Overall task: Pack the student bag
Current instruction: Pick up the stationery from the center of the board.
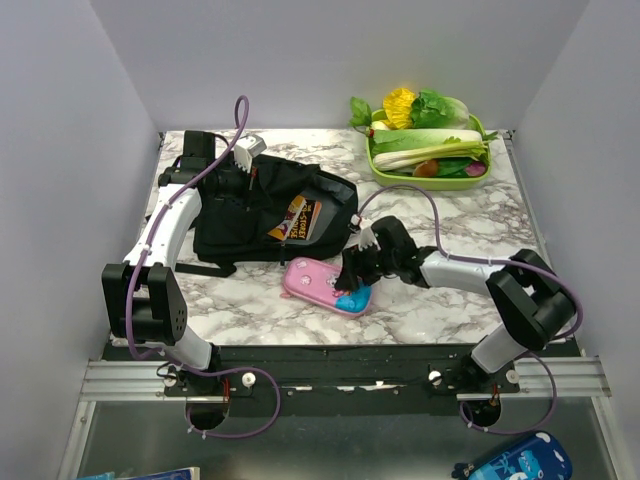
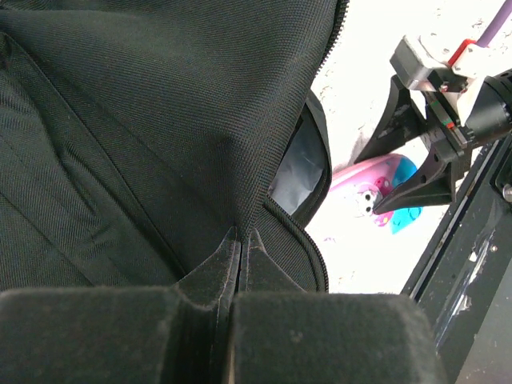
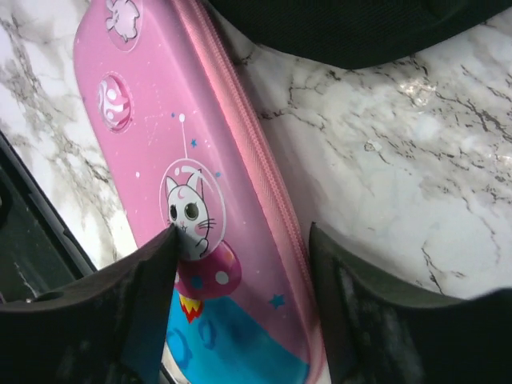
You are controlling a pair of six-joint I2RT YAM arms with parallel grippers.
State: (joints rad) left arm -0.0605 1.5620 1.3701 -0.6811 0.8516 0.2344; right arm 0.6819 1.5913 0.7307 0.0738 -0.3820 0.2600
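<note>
The black student bag lies at the table's left centre, its mouth open toward the right, with books showing inside. My left gripper is shut on a fold of the bag's fabric by the zip; in the left wrist view the grey lining shows. The pink pencil case lies on the marble in front of the bag. My right gripper is open over the case's right end. In the right wrist view one finger is over the case and the other is beside its zip edge.
A green tray of vegetables stands at the back right. The black rail of the table's front edge runs just in front of the pencil case. A blue case lies below the table at the bottom right.
</note>
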